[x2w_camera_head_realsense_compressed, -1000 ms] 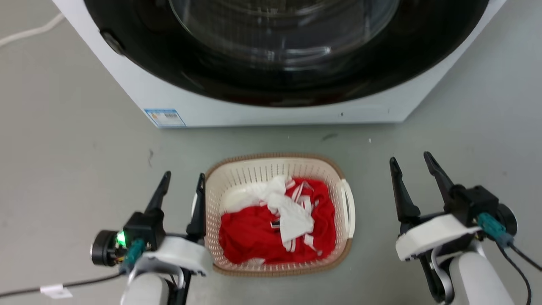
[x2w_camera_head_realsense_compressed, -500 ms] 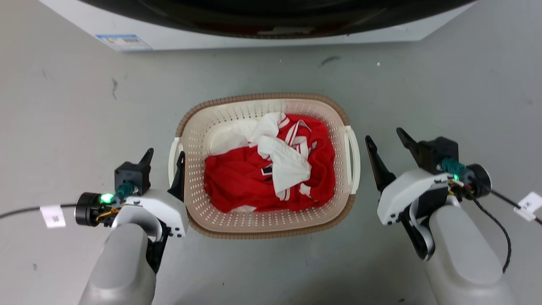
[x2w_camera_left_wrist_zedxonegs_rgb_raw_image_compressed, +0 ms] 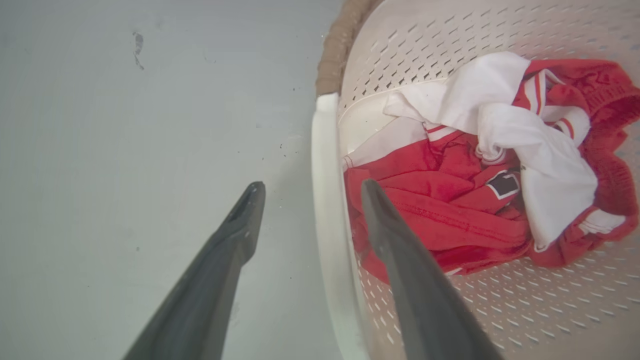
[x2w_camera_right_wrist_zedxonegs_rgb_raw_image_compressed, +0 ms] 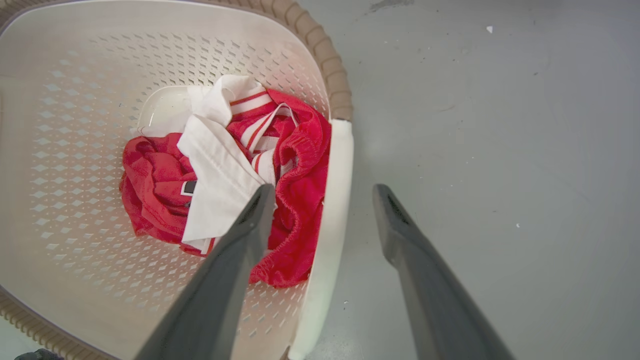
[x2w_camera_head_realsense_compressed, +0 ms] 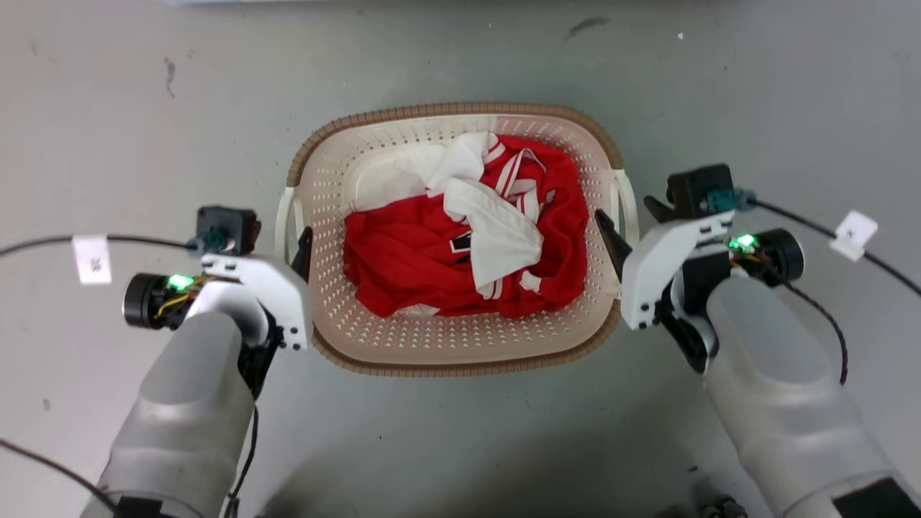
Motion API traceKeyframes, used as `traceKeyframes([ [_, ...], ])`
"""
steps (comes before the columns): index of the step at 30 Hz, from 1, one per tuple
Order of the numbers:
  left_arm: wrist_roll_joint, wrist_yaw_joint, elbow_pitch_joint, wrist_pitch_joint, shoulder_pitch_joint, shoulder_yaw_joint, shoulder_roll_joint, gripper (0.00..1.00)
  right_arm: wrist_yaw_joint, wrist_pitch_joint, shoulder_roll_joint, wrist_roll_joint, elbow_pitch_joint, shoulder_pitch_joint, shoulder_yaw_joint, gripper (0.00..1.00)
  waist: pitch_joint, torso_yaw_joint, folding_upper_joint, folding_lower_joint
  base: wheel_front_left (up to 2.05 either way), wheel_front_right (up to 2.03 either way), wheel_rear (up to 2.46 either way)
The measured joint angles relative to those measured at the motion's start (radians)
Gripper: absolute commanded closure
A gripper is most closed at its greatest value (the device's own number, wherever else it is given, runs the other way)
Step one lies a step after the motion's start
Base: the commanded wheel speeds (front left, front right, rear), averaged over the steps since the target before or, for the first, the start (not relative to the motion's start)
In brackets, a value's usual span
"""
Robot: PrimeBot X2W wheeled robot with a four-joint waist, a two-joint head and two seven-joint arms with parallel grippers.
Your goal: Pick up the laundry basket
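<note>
Since 0.5 s ago our right gripper (x2w_camera_head_realsense_compressed: 626, 212) came inward: its inner finger was outside the right handle (x2w_camera_head_realsense_compressed: 631, 208) then, and now it stands past it, over the inside of the laundry basket (x2w_camera_head_realsense_compressed: 446, 111). The head cam also tipped down, so the whole picture shifted. In the right wrist cam the fingers of the right gripper (x2w_camera_right_wrist_zedxonegs_rgb_raw_image_compressed: 325, 190) are wide apart w/ the right handle (x2w_camera_right_wrist_zedxonegs_rgb_raw_image_compressed: 335, 200) between them. The inner finger is above the red garment (x2w_camera_right_wrist_zedxonegs_rgb_raw_image_compressed: 300, 150), the outer one above the grey floor (x2w_camera_right_wrist_zedxonegs_rgb_raw_image_compressed: 500, 150). We cannot tell if either finger touches the handle, but they are not closed on it. Same on the other side: the left gripper (x2w_camera_left_wrist_zedxonegs_rgb_raw_image_compressed: 312, 186) is spread wide too, and the left handle (x2w_camera_left_wrist_zedxonegs_rgb_raw_image_compressed: 325, 200) runs between its fingers. One finger is inside over the red garment (x2w_camera_left_wrist_zedxonegs_rgb_raw_image_compressed: 440, 220), the other outside over the floor (x2w_camera_left_wrist_zedxonegs_rgb_raw_image_compressed: 125, 125). In the head cam the left gripper (x2w_camera_head_realsense_compressed: 277, 234) shows mostly its inner finger, just beside the left handle (x2w_camera_head_realsense_compressed: 283, 219). The laundry basket sits upright on the floor (x2w_camera_head_realsense_compressed: 108, 108) between our two arms, approx. mid-picture in the head view, brown rim up. Inside lie the red garment (x2w_camera_head_realsense_compressed: 417, 266) and a white garment (x2w_camera_head_realsense_compressed: 496, 237), crumpled on top of it.
</note>
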Motion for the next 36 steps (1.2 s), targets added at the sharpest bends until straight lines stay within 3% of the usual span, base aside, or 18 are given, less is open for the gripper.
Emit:
traceKeyframes([
  [10,-0.188,0.0,0.008,0.153,-0.078,-0.214,0.032,0.0,0.0,0.095,0.0,0.067,0.178,-0.156,0.078,0.0,0.068,0.01,0.0,0.0,0.0,0.0,0.0],
  [15,-0.277,0.0,-0.011,0.207,-0.093,-0.309,0.076,0.0,0.0,0.1,0.0,0.076,0.228,-0.198,0.106,0.0,0.084,0.011,0.0,0.0,0.0,0.0,0.0],
  [31,-0.448,-0.001,-0.002,0.229,-0.135,-0.499,0.098,0.0,0.0,0.09,0.0,0.112,0.301,-0.226,0.154,0.0,0.094,0.022,0.0,-0.0001,0.0,0.0,0.0],
  [32,-0.456,-0.001,-0.001,0.228,-0.135,-0.507,0.098,0.27,0.0,0.091,0.0,0.114,0.303,-0.226,0.157,0.44,0.094,0.024,0.0,-0.0001,0.0,0.0,0.0],
  [33,-0.467,-0.001,-0.003,0.226,-0.135,-0.515,0.096,1.0,0.0,0.091,0.0,0.118,0.306,-0.226,0.159,1.0,0.095,0.025,0.0,-0.0001,0.0,0.0,0.0],
  [36,-0.501,-0.001,-0.006,0.208,-0.137,-0.535,0.093,1.0,0.0,0.088,0.0,0.118,0.312,-0.226,0.17,1.0,0.096,0.03,0.0,-0.0001,0.0,0.0,0.0],
])
